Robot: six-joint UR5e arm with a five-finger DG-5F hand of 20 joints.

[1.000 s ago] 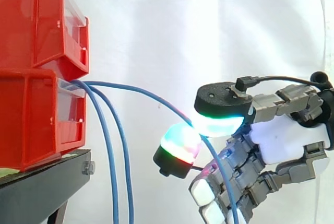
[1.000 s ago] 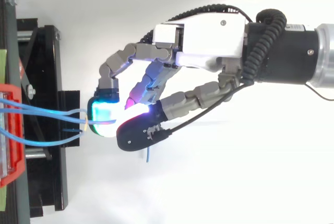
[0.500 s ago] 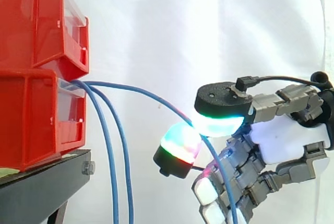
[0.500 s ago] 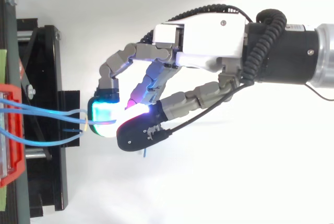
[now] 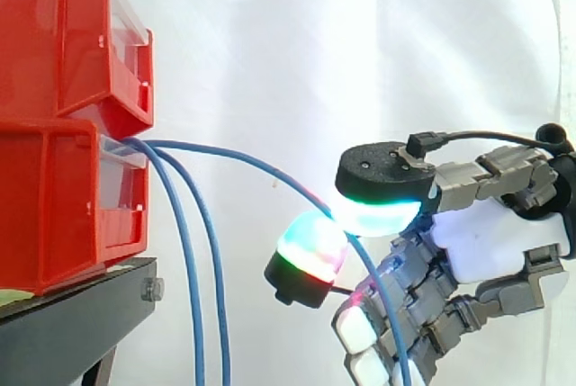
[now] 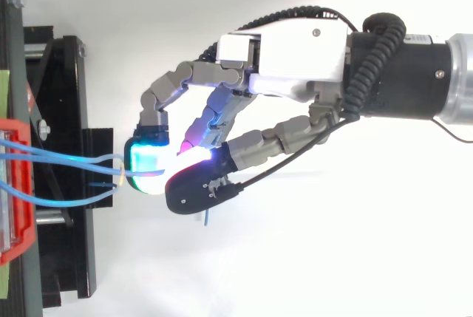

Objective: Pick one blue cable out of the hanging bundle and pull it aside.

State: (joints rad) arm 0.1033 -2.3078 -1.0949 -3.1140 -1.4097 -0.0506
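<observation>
A white curtain (image 5: 315, 62) hangs in soft folds behind everything. At the left of the side view, two red bins (image 5: 54, 206) of glossy moulded plastic are stacked one on the other. Each has a boxy body, a sloping open front and a clear panel across the lip. They sit on a black stand (image 5: 63, 332) of flat matte metal, with a bolt head showing on its edge.

The robot hand (image 5: 490, 242) comes in from the right. It has a smooth white palm shell and grey, blocky metal finger links. Its pads (image 5: 310, 246) are rounded domes on black disc bases, glowing cyan, green and red. Two of these domes are closed toward each other and pinch the blue cable (image 5: 261, 166) between them, while the other fingers curl below.

That thin, round, smooth-jacketed cable leaves the front of the lower bin, arcs out to the right well away from the stand, passes between the pinching pads and drops along the curled fingers. In the top view its short free end (image 6: 208, 217) pokes out below the black disc.

Two more hanging cables (image 5: 191, 278) of the same kind fall close together, almost straight down, just beside the stand.
</observation>
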